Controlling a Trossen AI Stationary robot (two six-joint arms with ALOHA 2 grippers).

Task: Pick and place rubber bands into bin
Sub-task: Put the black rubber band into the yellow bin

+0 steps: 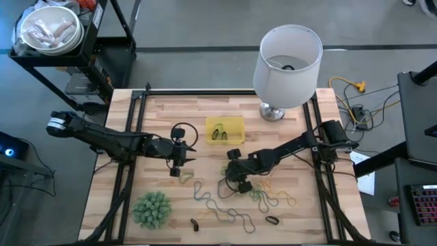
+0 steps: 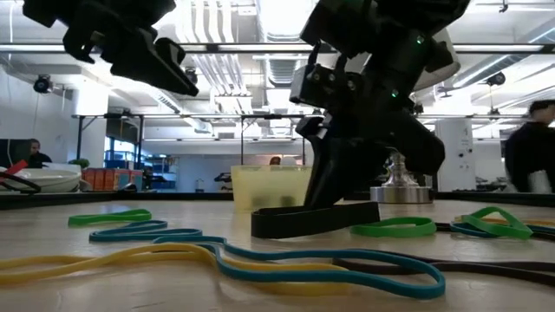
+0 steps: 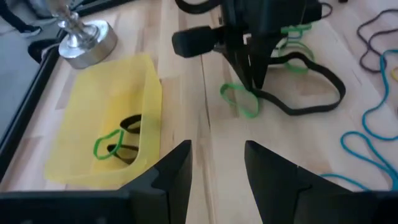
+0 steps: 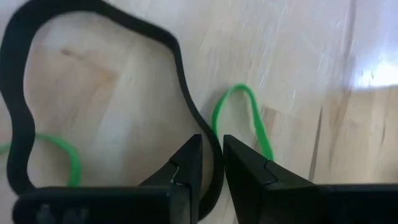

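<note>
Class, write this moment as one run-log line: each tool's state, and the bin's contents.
right tool: down, straddling large black band, closing | left tool: open, waiting beside bin | bin: three bands inside
</note>
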